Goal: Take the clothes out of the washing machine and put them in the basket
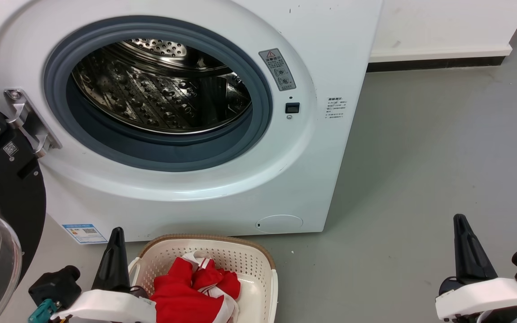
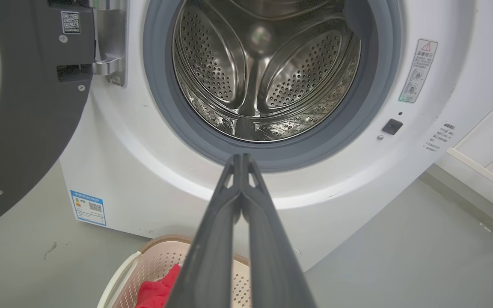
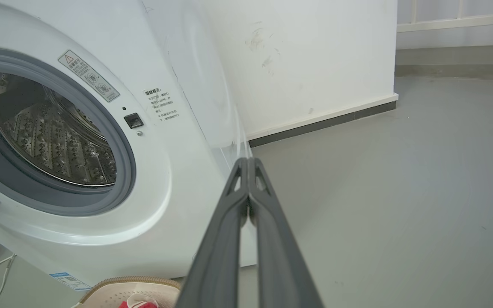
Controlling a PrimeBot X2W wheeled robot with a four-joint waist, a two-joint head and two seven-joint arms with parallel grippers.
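Observation:
The white washing machine (image 1: 312, 58) stands with its black-framed door (image 1: 2, 193) swung open to the left, and its steel drum (image 1: 159, 89) holds nothing I can see. Red clothes (image 1: 191, 291) with white trim lie bunched in the cream basket (image 1: 258, 262) on the floor in front of it. My left gripper (image 1: 116, 233) is shut and empty, just left of the basket's rim. My right gripper (image 1: 460, 220) is shut and empty over bare floor far to the right. In the left wrist view the shut left gripper (image 2: 241, 157) points at the porthole's lower rim.
Grey floor (image 1: 438, 170) stretches to the right of the machine, up to a white wall with a dark skirting strip (image 1: 438, 63). The open door takes up the space at the far left. A white cable (image 3: 2, 273) lies on the floor beside the machine.

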